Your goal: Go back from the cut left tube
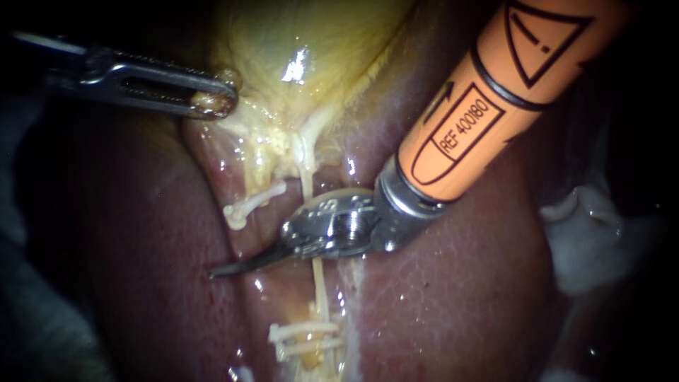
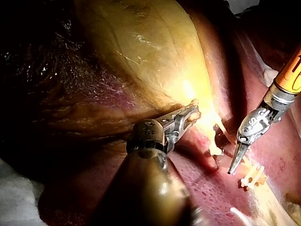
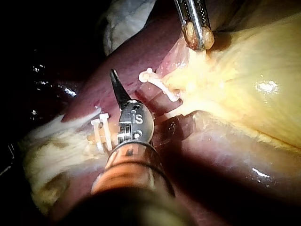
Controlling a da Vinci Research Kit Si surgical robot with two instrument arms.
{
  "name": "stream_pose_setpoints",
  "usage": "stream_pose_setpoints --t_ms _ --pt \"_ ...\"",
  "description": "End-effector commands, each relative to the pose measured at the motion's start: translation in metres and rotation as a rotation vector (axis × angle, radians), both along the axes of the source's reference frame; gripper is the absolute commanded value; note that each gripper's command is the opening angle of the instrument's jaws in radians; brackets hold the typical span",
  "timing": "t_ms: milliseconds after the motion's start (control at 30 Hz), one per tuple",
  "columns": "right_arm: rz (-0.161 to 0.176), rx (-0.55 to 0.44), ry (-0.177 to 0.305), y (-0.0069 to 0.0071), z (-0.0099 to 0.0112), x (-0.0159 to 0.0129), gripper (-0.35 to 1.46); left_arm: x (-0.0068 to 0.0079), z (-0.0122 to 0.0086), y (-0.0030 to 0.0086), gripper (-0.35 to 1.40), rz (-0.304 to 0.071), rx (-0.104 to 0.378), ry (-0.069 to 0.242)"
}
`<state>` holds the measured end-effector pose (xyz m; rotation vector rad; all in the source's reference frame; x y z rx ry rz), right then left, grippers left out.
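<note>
The left instrument comes in from the far left. Its end effector is closed on a small fold at the edge of the yellow gallbladder, and both jaws touch the tissue. The right instrument, with an orange shaft, comes in from the far right. Its end effector is a pair of thin curved blades, which lie together with nothing between them. The blade tip points to the left and hangs over the dark red liver.

The cut left tube is just beyond this tip. Its stump hangs from the gallbladder and carries one white clip. Nearer, two white clips lie side by side. The blades are in the gap between the far clip and the near ones, apart from both. A thin pale tube runs from far to near, passing behind the metal wrist of the right instrument. White gauze lies at the right.
</note>
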<state>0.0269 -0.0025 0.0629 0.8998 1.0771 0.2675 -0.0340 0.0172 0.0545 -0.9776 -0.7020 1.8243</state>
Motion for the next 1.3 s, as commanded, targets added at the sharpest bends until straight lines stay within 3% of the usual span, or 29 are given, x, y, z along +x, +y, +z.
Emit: stream_pose_setpoints --t_ms 33,67,133,167,200,267,533,633,733,800,900,1133,1300 --pt "0.003 0.004 0.006 0.0000 -0.0002 0.0000 -0.35 0.0000 0.0001 0.0000 -0.35 0.000 0.000 0.000" --pt "0.012 0.007 0.014 0.0000 -0.0004 0.0000 -0.25 0.0000 0.0001 0.0000 -0.35 0.000 0.000 0.000" --pt "0.057 0.008 0.018 0.0002 -0.0008 0.0000 0.73 0.0000 0.0001 0.0000 -0.35 0.000 0.000 0.000" --pt "0.104 0.012 0.012 0.0002 -0.0011 0.0000 1.10 0.0000 0.0001 0.0000 -0.35 0.000 0.000 0.000" --pt "0.134 0.020 0.009 0.0002 -0.0013 0.0000 1.23 0.0000 0.0001 0.0000 -0.35 0.000 0.000 0.000" --pt "0.161 0.028 0.007 0.0002 -0.0015 0.0001 1.35 0.0000 0.0001 0.0000 -0.35 0.000 0.000 0.000" --pt "0.173 0.040 0.000 -0.0003 -0.0017 -0.0007 1.42 0.0001 0.0002 0.0001 -0.35 0.001 0.000 0.000" --pt "0.235 0.020 -0.032 -0.0006 -0.0022 -0.0023 1.43 0.0001 0.0002 0.0001 -0.35 0.001 0.000 0.000" --pt "0.288 -0.077 -0.046 -0.0010 -0.0030 -0.0045 1.43 0.0001 0.0002 0.0001 -0.35 0.001 0.000 0.000" --pt "0.306 -0.151 -0.063 -0.0010 -0.0036 -0.0062 1.43 0.0002 0.0003 0.0002 -0.35 0.001 0.000 0.000" --pt "0.290 -0.278 -0.124 -0.0008 -0.0044 -0.0087 1.43 0.0002 0.0004 0.0002 -0.35 0.001 -0.001 0.000" --pt "0.172 -0.511 -0.320 0.0006 -0.0060 -0.0143 1.43 0.0002 0.0005 0.0002 -0.35 0.001 -0.001 0.000" --pt "0.147 -0.586 -0.394 0.0020 -0.0071 -0.0173 1.42 0.0002 0.0005 0.0002 -0.35 0.001 -0.001 0.000"
